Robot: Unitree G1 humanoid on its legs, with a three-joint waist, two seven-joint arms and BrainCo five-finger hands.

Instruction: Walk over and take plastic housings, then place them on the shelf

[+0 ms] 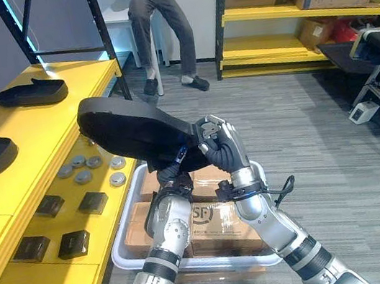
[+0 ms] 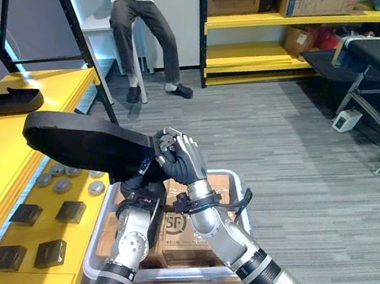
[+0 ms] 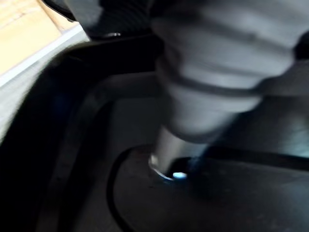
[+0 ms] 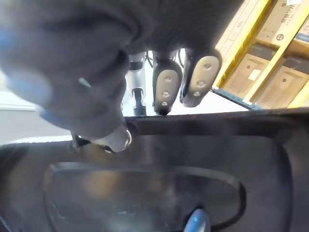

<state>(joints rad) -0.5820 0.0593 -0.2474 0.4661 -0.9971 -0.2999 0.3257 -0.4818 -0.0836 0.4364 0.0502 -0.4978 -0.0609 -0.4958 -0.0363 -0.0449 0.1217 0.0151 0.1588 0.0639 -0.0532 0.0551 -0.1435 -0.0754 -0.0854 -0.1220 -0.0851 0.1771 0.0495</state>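
Left eye view: a large black oval plastic housing (image 1: 129, 126) is held in the air just off the front edge of the long yellow metal shelf (image 1: 34, 128). It hangs above a white plastic bin (image 1: 126, 229) of cardboard boxes (image 1: 213, 214) at the shelf's foot. The right hand (image 1: 221, 144) clasps the housing's end farthest from the shelf, and the left hand (image 1: 169, 171) sits beneath it. Two more black housings (image 1: 32, 93) lie on the shelf top. Right eye view: a person (image 2: 137, 19) sits well beyond the shelf's far end. Left wrist view: too blurred to tell the left hand's grip; possibly one finger presses the housing's dark inner wall. Right wrist view: silver fingers (image 4: 166, 89) hook over the housing's rim, clenched on it. To place it well, both hands should probably carry the housing level over the shelf's bare yellow top, clear of the two resting housings. They should lower it flat before letting go.
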